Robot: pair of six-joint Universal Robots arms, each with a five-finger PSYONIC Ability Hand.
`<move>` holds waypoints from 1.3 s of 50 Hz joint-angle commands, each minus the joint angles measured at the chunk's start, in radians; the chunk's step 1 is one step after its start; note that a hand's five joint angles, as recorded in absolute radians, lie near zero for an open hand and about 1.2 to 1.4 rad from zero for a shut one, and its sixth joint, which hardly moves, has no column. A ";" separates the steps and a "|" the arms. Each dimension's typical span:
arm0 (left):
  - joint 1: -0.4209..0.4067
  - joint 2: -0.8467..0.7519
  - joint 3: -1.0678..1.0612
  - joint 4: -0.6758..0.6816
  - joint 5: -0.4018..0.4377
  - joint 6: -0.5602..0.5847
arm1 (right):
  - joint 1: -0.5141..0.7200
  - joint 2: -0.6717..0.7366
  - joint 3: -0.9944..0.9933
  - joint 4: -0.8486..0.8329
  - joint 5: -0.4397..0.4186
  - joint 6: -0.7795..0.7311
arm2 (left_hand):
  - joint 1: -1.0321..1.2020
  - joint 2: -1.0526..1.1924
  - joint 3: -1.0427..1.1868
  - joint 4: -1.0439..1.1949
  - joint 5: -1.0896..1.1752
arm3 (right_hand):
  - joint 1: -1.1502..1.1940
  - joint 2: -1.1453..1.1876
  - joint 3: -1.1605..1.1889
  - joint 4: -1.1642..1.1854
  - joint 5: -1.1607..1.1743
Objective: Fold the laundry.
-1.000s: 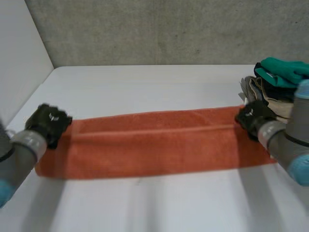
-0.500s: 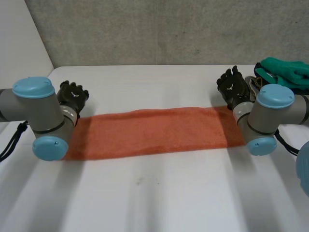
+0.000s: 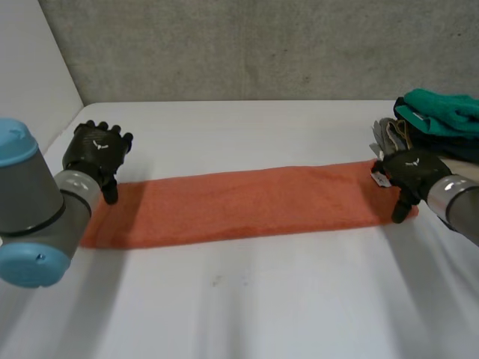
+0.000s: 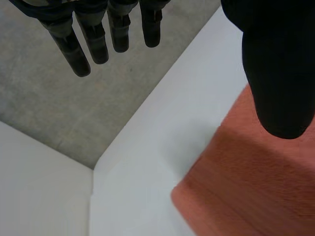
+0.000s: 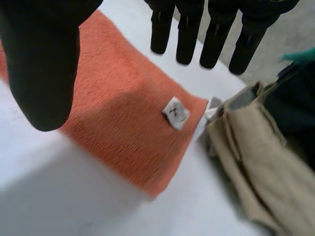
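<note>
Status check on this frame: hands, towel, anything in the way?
Left hand open, right hand open, one over each end of orange towel. Towel flat, one long strip. Clothes pile close beside its right end.

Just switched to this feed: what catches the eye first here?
A long, narrow orange towel lies flat across the white table. The left robot hand and right robot hand are open at its two short ends, gripping nothing. A pile of clothes, teal on top, sits beside the right end.

Soft, even, bright light falls across the white table [image 3: 247, 127].
</note>
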State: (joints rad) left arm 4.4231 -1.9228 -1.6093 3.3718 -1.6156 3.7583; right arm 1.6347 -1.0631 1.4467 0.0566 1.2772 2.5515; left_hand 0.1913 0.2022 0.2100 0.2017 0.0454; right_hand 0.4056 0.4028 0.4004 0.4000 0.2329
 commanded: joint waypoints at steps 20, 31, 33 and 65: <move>-0.007 -0.001 -0.073 0.066 0.026 -0.011 | -0.091 0.158 -0.035 -0.115 -0.033 -0.122 | -0.017 -0.028 -0.036 -0.027 -0.045 | 0.991 0.993 0.996 0.996 0.989; -0.005 0.033 -0.072 0.064 0.026 -0.009 | -0.229 0.092 0.000 -0.103 0.036 -0.151 | -0.017 -0.028 -0.036 -0.027 -0.045 | 0.991 0.994 0.996 0.996 0.989; -0.005 0.048 -0.075 0.063 0.026 -0.009 | -0.263 0.061 0.011 -0.095 0.045 -0.215 | -0.017 -0.028 -0.036 -0.027 -0.045 | 0.991 0.994 0.996 0.996 0.989; 0.018 0.196 -0.176 0.057 0.026 -0.029 | 0.749 0.296 -0.186 -0.474 -0.165 -0.508 | -0.017 -0.028 -0.036 -0.027 -0.045 | 0.991 0.994 0.996 0.996 0.989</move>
State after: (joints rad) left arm 4.4358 -1.7256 -1.7623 3.4281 -1.5899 3.7304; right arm 2.2431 -0.9643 1.3688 -0.3831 1.1880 2.0934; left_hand 0.1913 0.2022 0.2100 0.2017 0.0452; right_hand 1.0994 1.1731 1.1854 1.1965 0.9830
